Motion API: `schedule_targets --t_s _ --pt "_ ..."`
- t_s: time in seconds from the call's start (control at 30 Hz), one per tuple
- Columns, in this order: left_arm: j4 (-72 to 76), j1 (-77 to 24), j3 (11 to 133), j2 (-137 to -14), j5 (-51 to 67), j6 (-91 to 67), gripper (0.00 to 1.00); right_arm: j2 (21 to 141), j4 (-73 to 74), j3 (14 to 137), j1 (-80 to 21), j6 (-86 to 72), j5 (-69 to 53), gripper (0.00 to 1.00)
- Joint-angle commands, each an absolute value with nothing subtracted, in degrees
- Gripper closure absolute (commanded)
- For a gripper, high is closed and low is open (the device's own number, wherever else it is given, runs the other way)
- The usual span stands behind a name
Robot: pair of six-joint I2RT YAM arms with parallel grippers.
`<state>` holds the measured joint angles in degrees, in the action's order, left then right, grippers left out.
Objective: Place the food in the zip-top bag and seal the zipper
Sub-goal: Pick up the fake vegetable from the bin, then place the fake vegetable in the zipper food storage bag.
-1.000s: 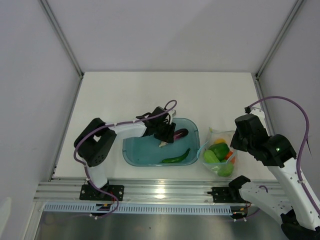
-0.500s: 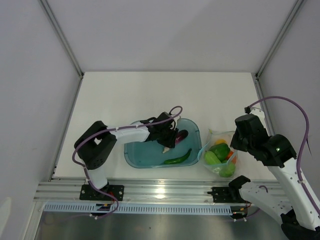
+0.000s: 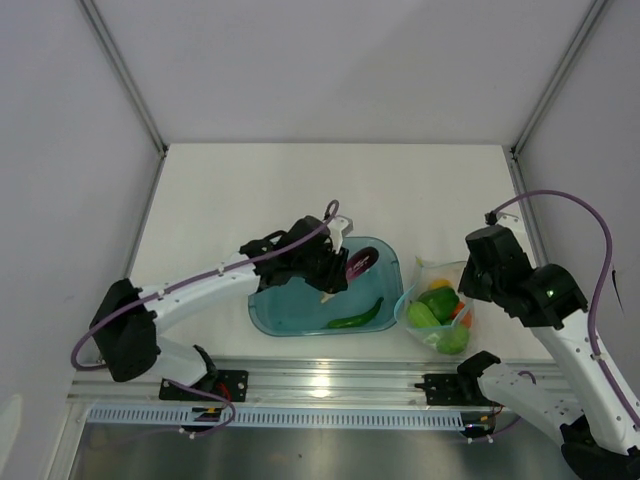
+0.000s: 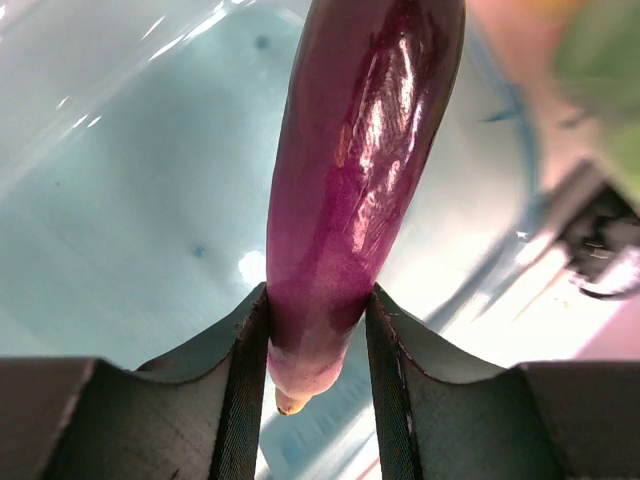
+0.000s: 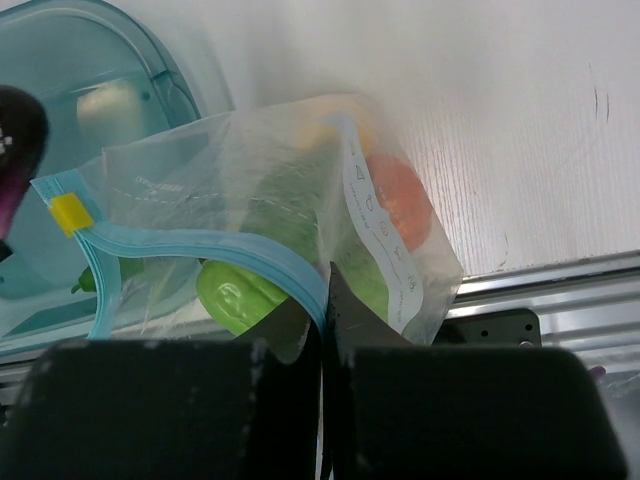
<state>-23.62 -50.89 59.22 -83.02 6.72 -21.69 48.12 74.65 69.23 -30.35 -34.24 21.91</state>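
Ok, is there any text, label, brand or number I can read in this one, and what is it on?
Nothing here is legible.
printed strip down the side of the zip-top bag, right wrist view: small marks, too blurred to read.
eggplant: no marking visible.
blue tub: no marking visible.

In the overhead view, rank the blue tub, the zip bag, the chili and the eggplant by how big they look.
1. blue tub
2. zip-top bag
3. chili and eggplant: unsure, since the left tool holds the eggplant and hides part of it.
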Motion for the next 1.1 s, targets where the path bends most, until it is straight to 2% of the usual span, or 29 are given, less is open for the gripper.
schedule_targets --t_s 0.0,0.2,0.23,0.37,0.53,0.77,1.07 --pt "-26.8 -51.33 62.4 -76.75 11.57 -24.6 0.99 47.9 72.42 70.23 -30.32 -33.66 21.97 1.0" --pt "-22.6 -51.33 59.69 -68.74 22.65 -32.24 0.99 47.81 69.79 67.59 -30.41 -33.57 22.24 1.0" --pt "-21.02 -51.33 58.98 -67.25 27.72 -33.65 0.99 47.81 69.52 67.15 -30.41 -33.66 22.15 1.0" --pt "-9.27 -51.76 51.97 -64.61 37.52 -45.22 0.99 48.08 67.94 66.27 -30.85 -33.93 21.8 1.0" --pt "-4.13 -54.4 50.36 -62.4 38.67 -52.99 0.99 48.43 66.45 64.43 -31.11 -33.92 21.97 1.0" --pt "4.12 -58.62 52.12 -68.54 45.0 -65.03 0.99 48.87 66.8 64.34 -32.6 -34.28 24.52 1.0" --pt "8.7 -60.29 52.73 -75.76 41.31 -79.18 0.99 47.73 67.24 64.78 -36.47 -34.8 27.95 1.0"
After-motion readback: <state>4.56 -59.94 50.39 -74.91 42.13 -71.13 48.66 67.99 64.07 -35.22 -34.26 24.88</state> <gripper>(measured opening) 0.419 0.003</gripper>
